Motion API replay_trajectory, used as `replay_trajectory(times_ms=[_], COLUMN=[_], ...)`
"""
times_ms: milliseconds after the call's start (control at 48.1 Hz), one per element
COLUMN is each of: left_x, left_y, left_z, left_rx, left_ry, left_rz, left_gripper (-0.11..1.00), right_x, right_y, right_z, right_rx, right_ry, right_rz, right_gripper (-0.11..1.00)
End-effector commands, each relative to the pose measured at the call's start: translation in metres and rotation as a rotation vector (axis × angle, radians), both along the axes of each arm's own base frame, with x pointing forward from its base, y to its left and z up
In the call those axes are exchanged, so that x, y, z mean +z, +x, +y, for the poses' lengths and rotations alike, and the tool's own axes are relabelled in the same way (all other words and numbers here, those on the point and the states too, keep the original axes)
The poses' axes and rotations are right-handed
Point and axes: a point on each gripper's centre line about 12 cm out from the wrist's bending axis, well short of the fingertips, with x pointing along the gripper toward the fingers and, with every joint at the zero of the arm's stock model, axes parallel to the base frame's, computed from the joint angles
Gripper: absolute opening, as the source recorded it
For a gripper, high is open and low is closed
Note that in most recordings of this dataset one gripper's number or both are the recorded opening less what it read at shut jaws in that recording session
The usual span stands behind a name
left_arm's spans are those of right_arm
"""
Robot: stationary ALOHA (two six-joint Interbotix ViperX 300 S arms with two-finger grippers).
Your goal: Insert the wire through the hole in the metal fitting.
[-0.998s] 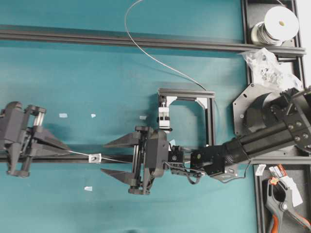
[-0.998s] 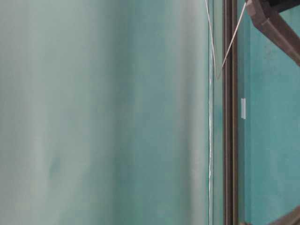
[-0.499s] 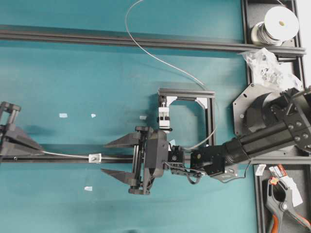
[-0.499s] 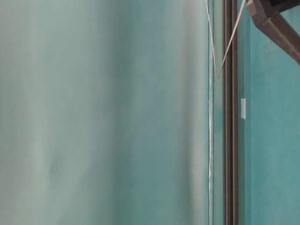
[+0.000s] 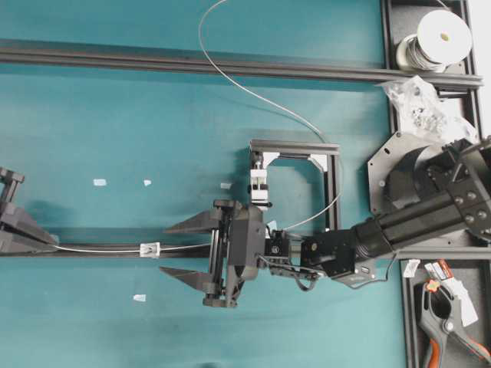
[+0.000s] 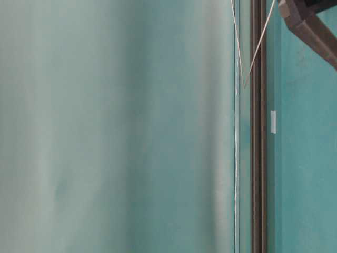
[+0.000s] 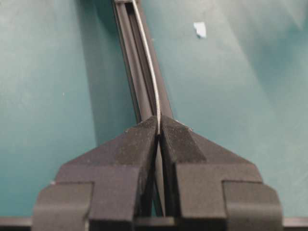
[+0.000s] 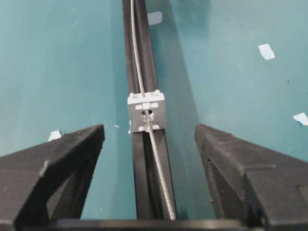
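Observation:
The thin silvery wire [image 5: 253, 96] curves down from the top and runs along the lower black rail [image 5: 100, 251]. It passes through the hole of the tiny square metal fitting [image 5: 150, 249], seen close up as the fitting [image 8: 147, 111] with the wire [image 8: 159, 173] going through it. My left gripper [image 5: 52, 244] sits at the far left edge, mostly out of frame. In its wrist view the left gripper [image 7: 159, 131] is shut on the wire [image 7: 153, 82]. My right gripper [image 5: 163, 249] stands open just right of the fitting, its fingers [image 8: 72, 163] straddling the rail and touching nothing.
A long upper rail [image 5: 230, 65] crosses the table. A white-and-black block [image 5: 259, 184] stands in a black frame behind the right gripper. White tape scraps [image 5: 100, 182] lie about. A wire spool [image 5: 437, 38], a parts bag [image 5: 422, 103] and a clamp [image 5: 445, 322] are at the right.
My left gripper has moved left, almost out of the overhead view, drawing the wire through the fitting. The wire's slack near the black frame has shifted. The right arm has stayed put.

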Motion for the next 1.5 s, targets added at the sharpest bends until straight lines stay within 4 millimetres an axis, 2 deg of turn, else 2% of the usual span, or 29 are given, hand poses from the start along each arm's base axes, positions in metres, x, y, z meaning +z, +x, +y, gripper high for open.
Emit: replay_trajectory(times_ms=[0,145,291,333,540,582,977,1268,1475], left_x=[0.006,0.009,0.010,0.010,0.011,0.011,0.025,0.035,0.038], left_y=[0.003,0.006,0.006,0.006,0.007,0.007,0.008,0.011,0.011], left_z=[-0.002,-0.001,-0.002,-0.002,-0.001,0.000,0.017,0.034,0.047], left_rx=[-0.004,0.005,0.006,0.006,0.008,0.012,0.061,0.106,0.146], left_ry=[-0.005,-0.018,-0.020,-0.020,-0.020,-0.020,-0.013,0.023,0.043], left_rz=[-0.022,-0.033,-0.036,-0.036,-0.039,-0.041,-0.092,-0.134,-0.149], left_gripper=[-0.10,-0.09,0.06,0.13,0.73,0.80,0.81,0.81,0.81], right_x=[0.016,0.016,0.015,0.016,0.016,0.017,0.041,0.039,0.045], right_y=[0.004,0.004,0.003,0.004,0.004,0.003,-0.009,-0.021,-0.036], right_z=[0.002,0.002,0.002,0.002,0.002,0.002,-0.005,-0.025,-0.038], right_rx=[0.002,0.002,0.004,0.005,0.005,0.006,0.024,-0.017,-0.035], right_ry=[0.017,0.017,0.018,0.017,0.017,0.016,-0.045,-0.058,-0.060], right_rz=[-0.044,-0.044,-0.037,-0.038,-0.038,-0.040,-0.080,-0.056,-0.060], right_gripper=[0.84,0.84,0.84,0.84,0.84,0.84,0.84,0.84,0.84])
